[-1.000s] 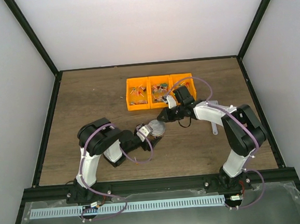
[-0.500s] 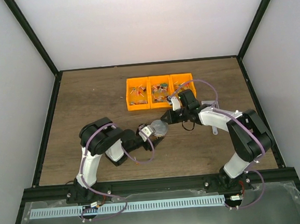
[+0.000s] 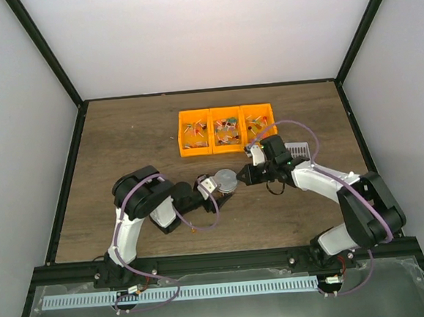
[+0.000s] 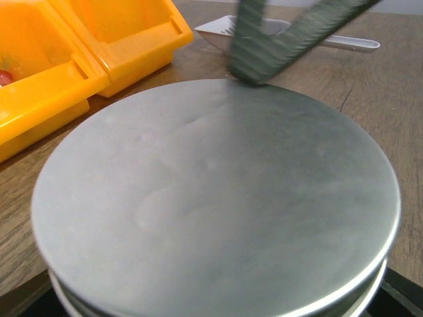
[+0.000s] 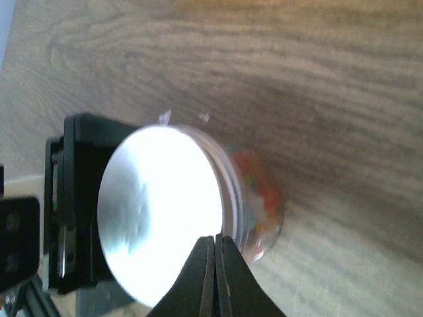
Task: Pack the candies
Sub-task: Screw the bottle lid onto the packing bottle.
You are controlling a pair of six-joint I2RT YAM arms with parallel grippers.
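A small clear cup (image 5: pixel 259 198) holding mixed-colour candies (image 5: pixel 254 173) stands on the table under a silver lid (image 3: pixel 225 179). My left gripper (image 3: pixel 220 184) is closed round the cup from the left; the lid (image 4: pixel 218 198) fills the left wrist view and hides the fingertips. Just right of the cup, my right gripper (image 3: pixel 243 176) is shut with nothing in it. Its tips (image 5: pixel 215 246) lie at the lid's edge (image 5: pixel 158 211). More candies (image 3: pixel 225 125) lie in the orange three-part bin (image 3: pixel 181 140).
The orange bin (image 4: pixel 46 86) stands just behind the cup at the table's middle back. A grey slotted scoop (image 3: pixel 300 151) lies on the table right of the right arm's wrist. Black frame rails border the table on both sides.
The right gripper came away from the bin, toward the near side, and closed fully beside the lid. The right arm swung outward, uncovering the scoop. The left gripper and cup barely moved.
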